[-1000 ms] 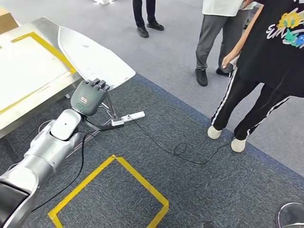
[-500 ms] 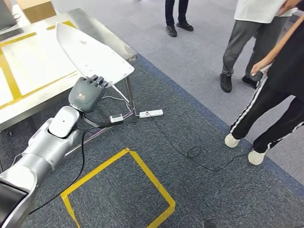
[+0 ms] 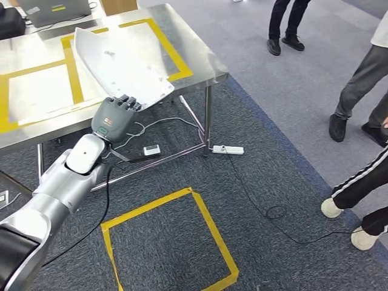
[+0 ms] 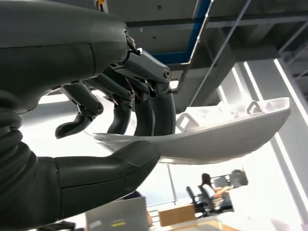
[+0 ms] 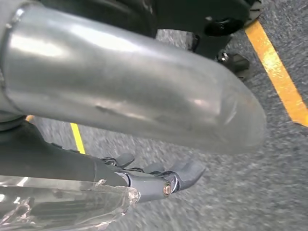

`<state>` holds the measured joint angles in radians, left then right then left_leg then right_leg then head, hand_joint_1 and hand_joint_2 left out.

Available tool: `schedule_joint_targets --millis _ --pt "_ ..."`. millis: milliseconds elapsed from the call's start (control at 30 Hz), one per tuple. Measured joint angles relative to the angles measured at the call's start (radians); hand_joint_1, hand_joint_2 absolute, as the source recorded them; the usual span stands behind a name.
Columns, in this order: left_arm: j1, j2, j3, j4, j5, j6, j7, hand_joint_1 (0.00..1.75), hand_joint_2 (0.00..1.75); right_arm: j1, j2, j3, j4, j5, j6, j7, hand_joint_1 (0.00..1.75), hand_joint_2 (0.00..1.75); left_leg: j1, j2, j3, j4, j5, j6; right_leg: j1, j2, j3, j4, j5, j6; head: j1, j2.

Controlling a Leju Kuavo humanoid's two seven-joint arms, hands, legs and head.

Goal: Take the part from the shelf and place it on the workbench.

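Above the near edge of the steel tabletop (image 3: 201,57) with yellow tape outlines, the left robot hand (image 3: 114,118) is gripping the wide, flat white plastic shell part (image 3: 121,70) by its narrow end, thumb under, fingers (image 4: 145,113) over. Part is looking thin, stiff and light, but long overhang past the grip is likely levering; smooth surface may be slipping. Right robot hand (image 5: 171,180) is hanging over carpet, fingers loosely apart, holding nothing.

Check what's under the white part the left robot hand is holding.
Under the white part lies the steel workbench with yellow tape; the left robot hand grips its near edge. The bench surface directly beneath is clear.
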<state>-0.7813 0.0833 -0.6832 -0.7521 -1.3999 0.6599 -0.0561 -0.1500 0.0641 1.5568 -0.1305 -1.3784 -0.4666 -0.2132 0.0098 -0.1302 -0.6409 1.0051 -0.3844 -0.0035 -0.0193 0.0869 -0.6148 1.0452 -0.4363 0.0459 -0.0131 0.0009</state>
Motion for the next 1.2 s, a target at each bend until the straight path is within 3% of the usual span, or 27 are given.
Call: schedule_joint_targets --millis 67,133,200,267,300,333,367,433,500,533,633,667,700,767,800,833,867,900,967,1033,1100,1167,1200 --pt "0.001 0.002 0.001 0.002 0.000 -0.001 0.000 1.75 1.75 -0.002 0.000 0.000 0.000 0.000 0.000 -0.002 0.00 0.00 0.005 -0.018 -0.008 -0.004 0.007 -0.014 0.002 -0.012 0.004 -0.006 0.000 -0.008 0.000 0.000" --pt "0.000 0.004 0.001 0.004 0.000 0.000 0.000 1.75 1.75 -0.003 0.000 0.000 0.000 -0.001 0.001 -0.005 0.00 0.00 0.002 0.021 -0.020 0.015 -0.008 -0.026 0.001 -0.035 0.008 -0.013 0.003 -0.022 -0.007 0.000" --pt "-0.005 0.001 0.001 0.005 0.001 0.000 0.000 1.75 1.75 -0.003 0.000 0.000 0.000 -0.002 0.001 -0.008 0.00 0.00 -0.003 0.088 -0.063 0.105 -0.058 -0.035 0.002 -0.061 0.011 -0.017 0.003 -0.032 -0.016 0.000" --pt "-0.006 -0.001 0.001 0.008 0.002 0.000 -0.001 1.75 1.75 0.000 0.000 0.000 0.000 -0.004 0.002 -0.009 0.00 0.00 -0.002 0.112 -0.122 0.226 -0.105 -0.039 0.004 -0.089 0.012 -0.017 0.001 -0.037 -0.017 0.000" --pt "-0.004 -0.001 0.000 0.010 0.002 0.000 -0.001 1.75 1.75 0.001 0.000 0.000 0.000 -0.005 0.002 -0.009 0.00 0.00 -0.001 0.115 -0.138 0.256 -0.108 -0.040 0.004 -0.104 0.012 -0.017 0.000 -0.037 -0.018 0.000" --pt "-0.004 -0.001 0.000 0.011 0.003 0.000 -0.001 1.75 1.75 0.002 0.000 0.000 0.000 -0.005 0.002 -0.009 0.00 0.00 0.000 0.117 -0.136 0.251 -0.094 -0.040 0.004 -0.118 0.013 -0.017 -0.001 -0.037 -0.018 0.000" --pt "-0.003 -0.001 0.000 0.012 0.003 0.000 -0.001 1.75 1.75 0.002 0.000 0.000 0.000 -0.005 0.002 -0.009 0.00 0.00 -0.001 0.123 -0.116 0.212 -0.065 -0.038 0.005 -0.131 0.015 -0.017 -0.003 -0.036 -0.018 0.000" --pt "-0.006 -0.002 0.000 0.013 0.003 0.000 -0.001 1.75 1.75 0.001 0.000 0.000 0.000 -0.005 0.002 -0.009 0.00 0.00 -0.007 0.166 -0.050 0.091 -0.007 -0.032 0.009 -0.155 0.021 -0.016 -0.009 -0.030 -0.019 0.000" --pt "-0.010 -0.004 0.000 0.013 0.004 0.000 -0.001 1.75 1.75 0.001 0.000 0.000 0.000 -0.005 0.002 -0.009 0.00 0.00 -0.015 0.213 -0.010 0.019 0.014 -0.028 0.015 -0.168 0.025 -0.014 -0.015 -0.024 -0.020 0.000" --pt "-0.011 -0.004 0.000 0.013 0.004 0.000 -0.001 1.75 1.75 0.001 0.000 0.000 0.000 -0.005 0.002 -0.010 0.00 0.00 -0.018 0.223 -0.005 0.010 0.012 -0.028 0.017 -0.170 0.025 -0.013 -0.016 -0.023 -0.020 0.000" --pt "-0.013 -0.007 0.000 0.013 0.004 0.000 -0.001 1.75 1.75 0.001 0.000 0.000 0.000 -0.005 0.002 -0.010 0.00 0.00 -0.019 0.216 -0.003 0.001 0.008 -0.023 0.020 -0.177 0.025 -0.012 -0.018 -0.020 -0.020 0.000" --pt "-0.013 -0.008 0.000 0.014 0.005 0.001 -0.001 1.75 1.75 0.001 0.000 0.000 0.000 -0.005 0.002 -0.010 0.00 0.00 -0.020 0.207 -0.004 -0.003 0.005 -0.017 0.021 -0.187 0.028 -0.013 -0.020 -0.017 -0.019 0.000" --pt "-0.015 -0.009 0.000 0.017 0.006 0.003 -0.001 1.75 1.75 -0.001 0.000 0.000 0.000 -0.006 0.002 -0.010 0.00 0.00 -0.016 0.188 -0.003 -0.007 0.004 -0.007 0.020 -0.179 0.027 -0.004 -0.031 -0.010 -0.017 0.000" --pt "-0.016 -0.014 0.000 0.024 0.008 0.005 -0.001 1.75 1.75 -0.001 0.000 0.000 0.000 -0.006 0.002 -0.011 0.00 0.00 -0.009 0.145 -0.003 -0.010 0.006 0.012 0.016 -0.138 -0.007 0.080 -0.085 0.003 -0.011 0.000" --pt "-0.017 -0.017 0.000 0.028 0.009 0.005 -0.001 1.75 1.75 0.000 0.000 0.000 0.000 -0.006 0.002 -0.011 0.00 0.00 -0.006 0.124 -0.002 -0.012 0.007 0.018 0.014 -0.107 -0.040 0.153 -0.121 0.009 -0.008 0.000" --pt "-0.015 -0.020 0.000 0.030 0.009 0.005 -0.002 1.75 1.75 0.003 0.000 0.000 0.000 -0.006 0.002 -0.011 0.00 0.00 -0.005 0.110 -0.002 -0.012 0.007 0.020 0.014 -0.095 -0.075 0.222 -0.148 0.009 -0.007 0.000" --pt "-0.013 -0.022 -0.001 0.032 0.009 0.005 -0.002 1.75 1.75 0.005 0.000 0.000 0.000 -0.006 0.002 -0.011 0.00 0.00 -0.005 0.094 -0.002 -0.011 0.007 0.021 0.014 -0.090 -0.100 0.266 -0.157 0.009 -0.006 0.000" --pt "-0.011 -0.022 -0.002 0.034 0.009 0.006 -0.003 1.75 1.75 0.005 0.000 0.000 0.000 -0.006 0.003 -0.011 0.00 0.00 -0.005 0.079 -0.001 -0.011 0.007 0.021 0.014 -0.089 -0.108 0.272 -0.145 0.009 -0.006 0.000" --pt "-0.009 -0.022 -0.002 0.037 0.009 0.007 -0.004 1.75 1.75 0.005 0.000 0.000 0.000 -0.006 0.003 -0.011 0.00 0.00 -0.002 0.049 0.002 -0.010 0.007 0.017 0.010 -0.079 -0.075 0.180 -0.075 0.009 -0.006 0.000" --pt "-0.011 -0.023 -0.002 0.038 0.009 0.008 -0.004 1.75 1.75 0.005 0.000 0.000 0.000 -0.006 0.003 -0.011 0.00 0.00 0.000 0.023 -0.001 -0.006 0.007 0.007 -0.001 -0.032 -0.016 0.051 -0.022 0.012 -0.006 0.000" --pt "-0.013 -0.023 -0.003 0.039 0.010 0.010 -0.004 1.75 1.75 0.005 0.000 0.000 0.000 -0.006 0.004 -0.012 0.00 0.00 0.003 -0.002 -0.010 -0.006 0.014 -0.008 -0.006 -0.001 0.010 -0.002 -0.015 0.009 -0.007 0.000" --pt "-0.012 -0.019 -0.003 0.042 0.012 0.011 -0.004 1.75 1.75 0.005 0.000 0.000 0.000 -0.007 0.006 -0.013 0.00 0.00 0.008 -0.018 -0.017 -0.010 0.020 -0.021 -0.004 -0.017 0.012 -0.005 -0.013 -0.003 -0.007 0.000" --pt "-0.012 -0.017 -0.003 0.044 0.014 0.012 -0.005 1.75 1.75 0.003 0.000 0.000 0.000 -0.007 0.007 -0.015 0.00 0.00 0.007 -0.006 -0.020 -0.006 0.016 -0.025 -0.003 -0.025 0.013 -0.006 -0.012 -0.010 -0.008 0.000"
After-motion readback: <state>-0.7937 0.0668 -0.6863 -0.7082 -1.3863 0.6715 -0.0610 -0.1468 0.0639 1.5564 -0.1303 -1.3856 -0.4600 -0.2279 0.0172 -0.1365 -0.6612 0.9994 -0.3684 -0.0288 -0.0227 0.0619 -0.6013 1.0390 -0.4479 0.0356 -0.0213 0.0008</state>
